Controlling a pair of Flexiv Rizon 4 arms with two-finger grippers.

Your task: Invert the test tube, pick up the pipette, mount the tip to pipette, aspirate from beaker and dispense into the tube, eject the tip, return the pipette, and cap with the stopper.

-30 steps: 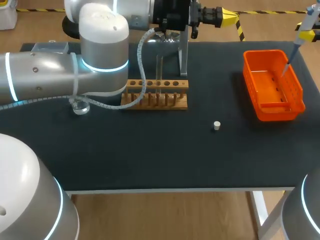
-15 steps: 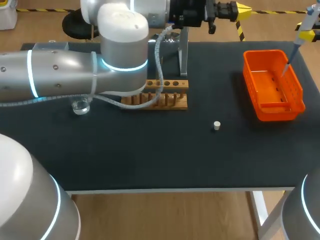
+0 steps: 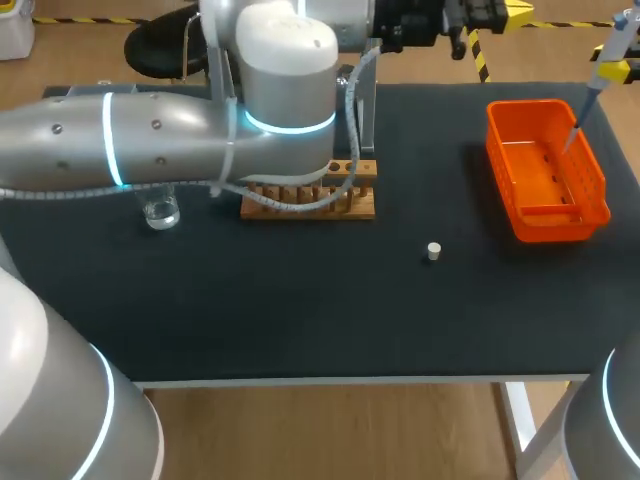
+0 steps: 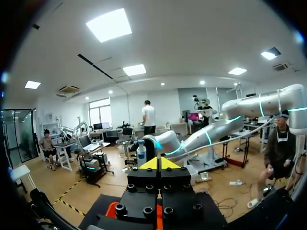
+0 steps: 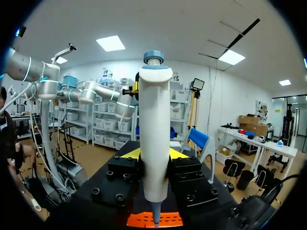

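Beaker: a clear glass beaker (image 3: 160,212) stands near the left of the tabletop (image 3: 300,310), just left of the rack.
Left arm: the left arm (image 3: 150,135) comes in from the left and crosses above the wooden test-tube rack (image 3: 345,205), covering most of it. I cannot make out a tube there.
Stand: a metal stand (image 3: 366,115) rises just behind the rack.
Left gripper: the left gripper (image 4: 159,163) is at the far edge, right of the middle. Its jaws are pressed together with nothing between them.
Stopper: a small white stopper (image 3: 433,251) lies alone on the tabletop, between the rack and the bin, nearer than both.
Bin: an orange bin (image 3: 510,190) sits at the far right.
Right gripper: the right gripper (image 3: 612,70) is high at the far right, its jaws clamped on the pipette (image 5: 154,134) from both sides.
Pipette: upright, plunger up, slim lower end (image 3: 574,133) pointing down over the bin.
Step in hand: probably ejecting the tip, judging by the pipette poised over the bin.
Next move: press the ejector so that the tip drops inside the bin walls, then carry the pipette left to the stand. The stopper comes after that.
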